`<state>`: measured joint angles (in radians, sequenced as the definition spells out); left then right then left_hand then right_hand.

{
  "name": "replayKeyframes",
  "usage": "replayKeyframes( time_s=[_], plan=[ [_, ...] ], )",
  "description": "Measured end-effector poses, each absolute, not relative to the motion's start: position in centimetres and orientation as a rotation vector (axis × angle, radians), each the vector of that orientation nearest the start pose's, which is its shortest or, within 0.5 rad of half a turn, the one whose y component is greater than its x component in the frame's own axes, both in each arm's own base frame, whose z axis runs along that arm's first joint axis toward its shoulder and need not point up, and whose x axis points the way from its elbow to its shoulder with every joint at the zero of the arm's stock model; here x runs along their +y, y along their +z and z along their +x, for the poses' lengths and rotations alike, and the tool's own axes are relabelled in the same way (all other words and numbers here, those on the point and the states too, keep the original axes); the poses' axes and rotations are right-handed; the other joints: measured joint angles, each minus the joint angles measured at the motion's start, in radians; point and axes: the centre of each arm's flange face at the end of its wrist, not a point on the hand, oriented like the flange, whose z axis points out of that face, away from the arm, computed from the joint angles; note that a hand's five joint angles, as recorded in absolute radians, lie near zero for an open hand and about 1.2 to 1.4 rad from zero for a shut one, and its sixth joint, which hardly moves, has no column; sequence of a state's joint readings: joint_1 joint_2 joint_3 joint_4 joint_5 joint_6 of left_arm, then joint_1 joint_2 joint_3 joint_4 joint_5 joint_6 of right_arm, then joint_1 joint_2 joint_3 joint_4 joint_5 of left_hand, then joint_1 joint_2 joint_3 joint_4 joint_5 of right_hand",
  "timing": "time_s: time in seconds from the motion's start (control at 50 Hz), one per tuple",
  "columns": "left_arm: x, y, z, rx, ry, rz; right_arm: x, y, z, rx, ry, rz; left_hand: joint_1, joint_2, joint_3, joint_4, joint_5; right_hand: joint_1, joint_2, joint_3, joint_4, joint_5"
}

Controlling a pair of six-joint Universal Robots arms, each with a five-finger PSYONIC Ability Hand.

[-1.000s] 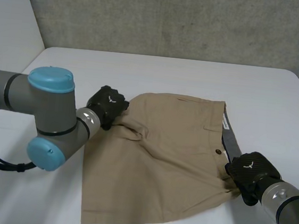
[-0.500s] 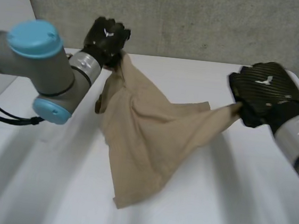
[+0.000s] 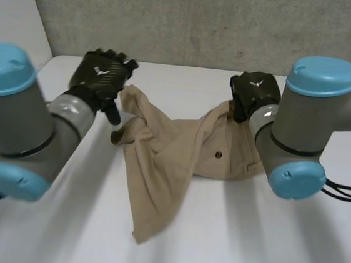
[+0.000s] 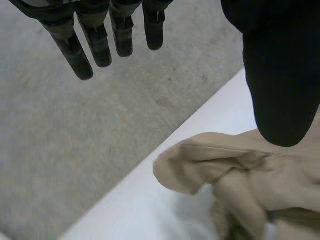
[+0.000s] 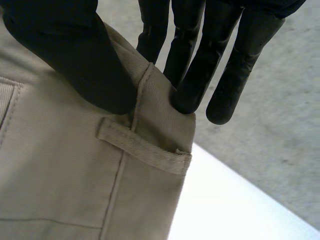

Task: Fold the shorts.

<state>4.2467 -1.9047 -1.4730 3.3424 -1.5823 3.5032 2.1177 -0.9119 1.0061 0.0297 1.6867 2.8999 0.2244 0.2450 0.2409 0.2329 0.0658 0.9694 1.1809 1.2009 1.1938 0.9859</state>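
Our right hand (image 3: pixel 255 94) pinches the shorts (image 3: pixel 174 147) at the waistband (beside a belt loop (image 5: pixel 142 146)); our left hand (image 3: pixel 99 76) hangs open, so we should grip a corner before spreading.

Tan shorts (image 3: pixel 172 162) bunched up between two black hands on the white table (image 3: pixel 289 244).
There's the left hand (image 3: pixel 99 76) hovering just beside the cloth's loose corner; the right hand (image 3: pixel 254 97) is up at the opposite raised edge; one end trails toward the near side; a dark button (image 3: pixel 218 154) faces up.

surface: white table (image 3: pixel 288 256) | on it: tan shorts (image 3: pixel 172 159), crumpled, one edge raised
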Motion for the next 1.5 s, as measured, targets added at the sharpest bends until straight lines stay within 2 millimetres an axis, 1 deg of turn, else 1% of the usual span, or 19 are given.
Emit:
replayKeyframes(
  time_s=[0.04, 0.1, 0.14, 0.2, 0.32, 0.4, 0.64, 0.76, 0.94, 1.0, 1.06, 1.08, 1.1, 1.12, 1.16, 1.2, 1.34, 1.46, 1.5],
  plan=[
    [-25.8, 24.1, -27.4, 2.265, -2.2, 0.804, -32.1, 22.9, 33.3, 2.14, -2.035, -0.738, 0.065, 0.04, 0.038, 0.05, 0.044, 0.0, 0.0, 0.0, 0.0, 0.0],
    [-23.2, 23.0, -26.8, 2.447, -2.129, 0.726, -32.8, 23.0, 33.3, 2.143, -2.089, -0.697, 0.115, 0.09, 0.092, 0.104, 0.096, 0.0, 0.0, 0.0, 0.0, 0.0],
    [-21.8, 22.2, -26.7, 2.537, -2.078, 0.711, -33.0, 22.9, 33.3, 2.144, -2.11, -0.681, 0.116, 0.097, 0.098, 0.111, 0.104, 0.0, 0.0, 0.0, 0.0, 0.0],
    [-18.6, 20.4, -27.0, 2.716, -1.937, 0.732, -33.1, 22.6, 33.1, 2.151, -2.137, -0.666, 0.116, 0.104, 0.106, 0.118, 0.112, 0.0, 0.0, 0.0, 0.0, 0.0],
    [-15.2, 17.7, -28.0, 2.892, -1.724, 0.809, -33.0, 22.0, 33.0, 2.165, -2.133, -0.681, 0.116, 0.104, 0.106, 0.118, 0.112, 0.0, 0.0, 0.0, 0.0, 0.0],
    [-14.4, 16.3, -28.7, 2.987, -1.64, 0.784, -32.8, 21.7, 33.0, 2.169, -2.116, -0.699, 0.116, 0.104, 0.106, 0.118, 0.112, 0.0, 0.0, 0.0, 0.0, 0.0],
    [-14.8, 15.4, -30.7, 3.191, -1.613, 0.535, -32.2, 21.5, 32.8, 2.174, -2.091, -0.72, 0.116, 0.104, 0.106, 0.118, 0.112, 0.0, 0.0, 0.0, 0.0, 0.0],
    [-14.9, 14.8, -31.6, 3.207, -1.605, 0.539, -32.1, 21.9, 32.8, 2.166, -2.096, -0.713, 0.116, 0.104, 0.106, 0.118, 0.112, 0.0, 0.0, 0.0, 0.0, 0.0],
    [-14.9, 13.1, -33.1, 3.152, -1.59, 0.552, -31.9, 22.8, 32.7, 2.146, -2.112, -0.693, 0.116, 0.108, 0.115, 0.12, 0.112, 0.0, 0.0, 0.0, 0.0, 0.0],
    [-15.0, 12.7, -33.3, 3.107, -1.607, 0.527, -31.8, 23.1, 32.6, 2.139, -2.117, -0.685, 0.221, 0.19, 0.199, 0.203, 0.195, 0.0, 0.0, 0.0, 0.0, 0.0],
    [-15.4, 12.7, -33.4, 3.045, -1.645, 0.475, -31.7, 23.5, 32.5, 2.133, -2.123, -0.678, 0.573, 0.527, 0.517, 0.531, 0.518, 0.0, 0.0, 0.0, 0.0, 0.0],
    [-15.5, 12.7, -33.4, 3.03, -1.656, 0.461, -31.6, 23.6, 32.4, 2.132, -2.124, -0.676, 0.573, 0.527, 0.517, 0.531, 0.518, 0.0, 0.0, 0.0, 0.0, 0.0],
    [-15.7, 12.8, -33.4, 3.006, -1.675, 0.439, -31.6, 23.7, 32.4, 2.131, -2.125, -0.674, 0.744, 0.699, 0.682, 0.704, 0.688, 0.0, 0.0, 0.0, 0.0, 0.0],
    [-15.8, 12.8, -33.4, 2.995, -1.683, 0.429, -31.5, 23.8, 32.3, 2.128, -2.127, -0.672, 0.765, 0.72, 0.717, 0.737, 0.721, 0.0, 0.0, 0.0, 0.0, 0.0],
    [-16.2, 13.0, -33.3, 2.961, -1.711, 0.397, -31.4, 24.1, 32.2, 2.125, -2.132, -0.667, 0.916, 0.887, 0.893, 0.91, 0.891, 0.0, 0.0, 0.0, 0.0, 0.0],
    [-16.5, 13.2, -33.3, 2.939, -1.734, 0.373, -31.3, 24.5, 32.0, 2.122, -2.137, -0.662, 0.916, 0.942, 0.94, 0.955, 0.908, 0.0, 0.0, 0.0, 0.0, 0.0],
    [-17.8, 14.4, -32.7, 2.873, -1.784, 0.37, -30.7, 25.5, 31.6, 2.101, -2.146, -0.687, 0.916, 0.951, 0.945, 0.959, 0.908, 0.0, 0.0, 0.0, 0.0, 0.0],
    [-19.8, 17.8, -30.5, 2.714, -1.868, 0.418, -29.3, 26.0, 31.4, 2.098, -2.088, -0.856, 0.916, 0.951, 0.946, 0.96, 0.908, 0.0, 0.0, 0.0, 0.0, 0.0],
    [-20.5, 19.7, -29.6, 2.642, -1.921, 0.436, -28.4, 25.7, 31.2, 2.118, -2.037, -0.981, 0.916, 0.951, 0.946, 0.96, 0.908, 0.0, 0.0, 0.0, 0.0, 0.0]
  ],
)
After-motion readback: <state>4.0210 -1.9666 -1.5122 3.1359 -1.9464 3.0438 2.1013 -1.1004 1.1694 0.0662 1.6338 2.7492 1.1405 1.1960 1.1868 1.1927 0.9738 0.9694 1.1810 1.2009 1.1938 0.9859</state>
